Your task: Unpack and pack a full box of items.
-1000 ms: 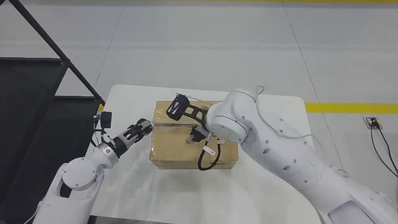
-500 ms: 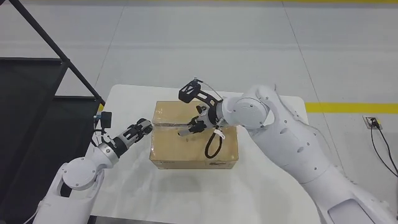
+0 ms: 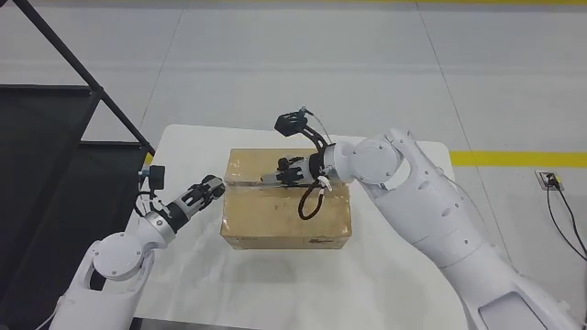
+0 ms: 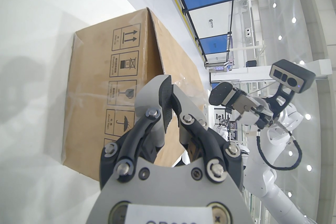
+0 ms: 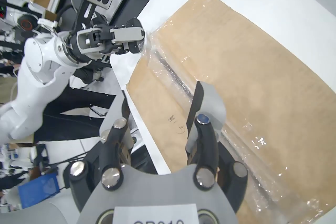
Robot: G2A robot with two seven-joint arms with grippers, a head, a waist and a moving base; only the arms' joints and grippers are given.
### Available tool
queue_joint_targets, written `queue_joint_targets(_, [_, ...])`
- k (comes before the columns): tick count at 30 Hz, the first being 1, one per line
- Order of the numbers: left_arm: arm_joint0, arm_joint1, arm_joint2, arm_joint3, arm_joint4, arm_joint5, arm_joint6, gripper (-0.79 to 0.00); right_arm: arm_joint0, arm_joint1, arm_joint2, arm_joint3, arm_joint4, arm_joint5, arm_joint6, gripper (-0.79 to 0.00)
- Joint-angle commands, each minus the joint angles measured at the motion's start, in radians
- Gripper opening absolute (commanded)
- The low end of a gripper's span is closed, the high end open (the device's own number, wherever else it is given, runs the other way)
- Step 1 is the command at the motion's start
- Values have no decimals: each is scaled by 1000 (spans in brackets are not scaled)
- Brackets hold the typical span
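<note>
At the lower left of the top view we see the left gripper (image 3: 205, 189), fingers pressed together, just beside the left end of the cardboard box (image 3: 286, 220). The closed box sits mid-frame on the white table (image 3: 197, 151). Over the clear tape (image 5: 168, 70) along its top hangs the right gripper (image 3: 273, 177), fingers spread.

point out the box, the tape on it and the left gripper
box (image 3: 266, 222), top view, top face
tape (image 5: 172, 75), right wrist view, along the seam
left gripper (image 4: 172, 93), left wrist view, between fingertips
</note>
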Motion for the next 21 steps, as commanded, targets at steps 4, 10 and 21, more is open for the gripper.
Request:
queue_joint_targets(4, [1,0,0,-1,0,-2,1,-785,36,-11,-24,59,7,30,56,-785])
queue_joint_targets(10, [-2,0,4,0,3,-1,-2,-785,54,-25,-49,100,-20,85,37,-785])
queue_joint_targets(21, [-3,0,5,2,4,2,2,-785,62,-35,-49,170,-19,124,31,-785])
